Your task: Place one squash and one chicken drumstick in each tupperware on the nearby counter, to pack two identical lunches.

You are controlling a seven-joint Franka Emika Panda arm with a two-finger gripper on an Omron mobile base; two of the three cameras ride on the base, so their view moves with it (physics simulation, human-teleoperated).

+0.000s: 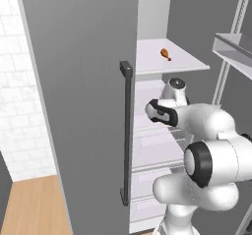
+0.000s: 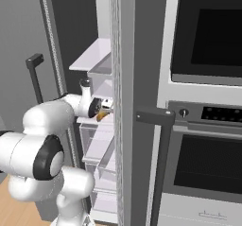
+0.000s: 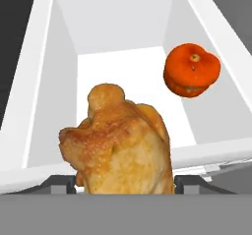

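My gripper is shut on a golden-brown chicken drumstick, whose plump end bulges up between the two dark fingertips. Beyond it an orange-red round squash lies against the right wall of a white fridge bin. From the right base view, the gripper reaches into the open fridge with the drumstick at its tip. A second chicken drumstick rests on the upper white shelf. The tupperware is out of view.
The grey fridge door with its dark vertical handle stands open left of the arm. Another door edge stands right of the gripper, with built-in ovens beyond. White drawers and shelves lie below the hand.
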